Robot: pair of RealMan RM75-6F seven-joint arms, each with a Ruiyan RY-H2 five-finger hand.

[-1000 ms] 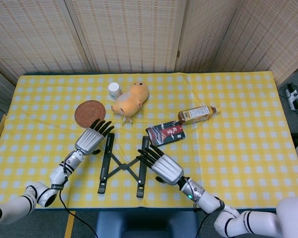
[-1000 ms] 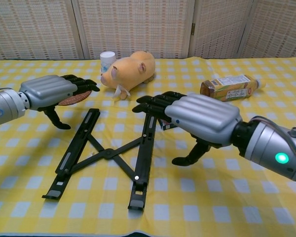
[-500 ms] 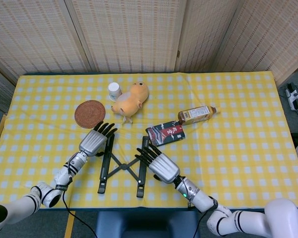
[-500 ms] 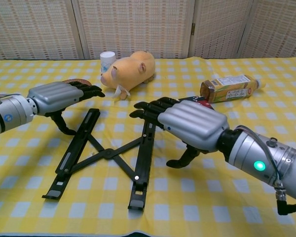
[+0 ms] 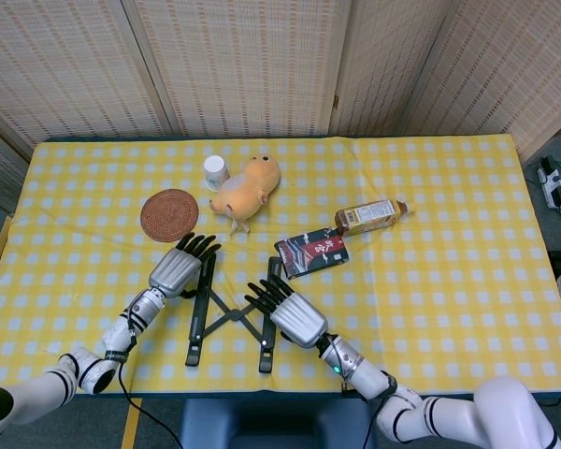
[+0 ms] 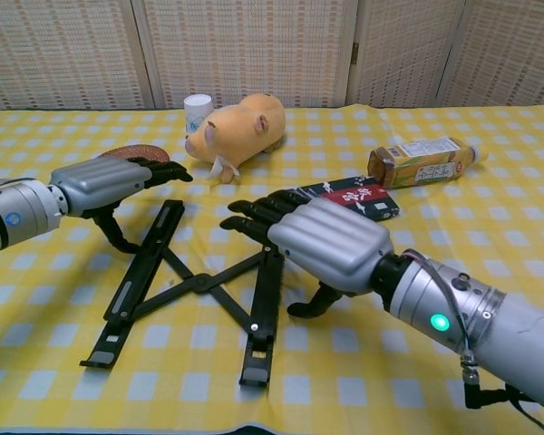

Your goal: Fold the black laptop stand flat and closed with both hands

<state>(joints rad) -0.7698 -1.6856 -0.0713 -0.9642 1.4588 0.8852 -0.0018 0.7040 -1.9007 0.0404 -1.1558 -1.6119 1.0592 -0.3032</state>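
The black laptop stand (image 5: 232, 318) lies unfolded near the table's front edge, its two long bars joined by a crossed link (image 6: 198, 283). My left hand (image 5: 179, 267) hovers at the far end of the left bar (image 6: 143, 272), fingers stretched forward and thumb down on the bar's outer side (image 6: 109, 181). My right hand (image 5: 290, 314) is spread over the upper half of the right bar (image 6: 261, 317), hiding its far end, thumb hanging down to the right (image 6: 325, 243). Neither hand grips anything; I cannot tell if they touch the bars.
Beyond the stand lie a red-and-black packet (image 5: 313, 253), a lying drink bottle (image 5: 371, 216), an orange plush toy (image 5: 246, 187), a white cup (image 5: 215, 171) and a round brown coaster (image 5: 168, 214). The table's front edge runs just below the stand.
My right hand has moved slightly left and lower over the right bar. My left hand has barely moved at the top of the left bar. The stand keeps its shape.
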